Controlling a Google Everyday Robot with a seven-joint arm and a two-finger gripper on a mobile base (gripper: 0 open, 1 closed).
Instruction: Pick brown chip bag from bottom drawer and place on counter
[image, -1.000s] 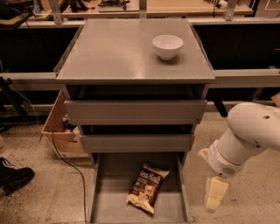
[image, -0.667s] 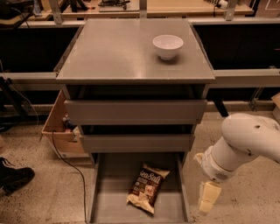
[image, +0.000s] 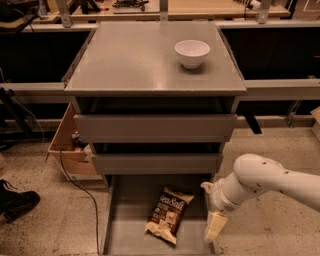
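The brown chip bag (image: 167, 215) lies flat on the floor of the bottom drawer (image: 129, 222), which stands pulled out at the foot of the grey cabinet; the bag sits right of the drawer's middle, its "Sea Salt" lettering facing up. The gripper (image: 215, 227) hangs at the drawer's right wall, just beside the bag and apart from it, pointing downward. It holds nothing, and it is fully open. The white arm (image: 272, 182) reaches in from the cabinet's right.

Above the open drawer, the cabinet's two upper drawers (image: 155, 128) show plain grey fronts. The counter (image: 135, 62), the cabinet's broad top, carries a white bowl (image: 192, 52) near its back right corner.

Left of the cabinet stand a cardboard box (image: 65, 147), a dark cable (image: 82, 192) trailing across the speckled floor (image: 45, 232), and a black shoe (image: 17, 202). Behind the cabinet runs a light wooden bench (image: 210, 7).
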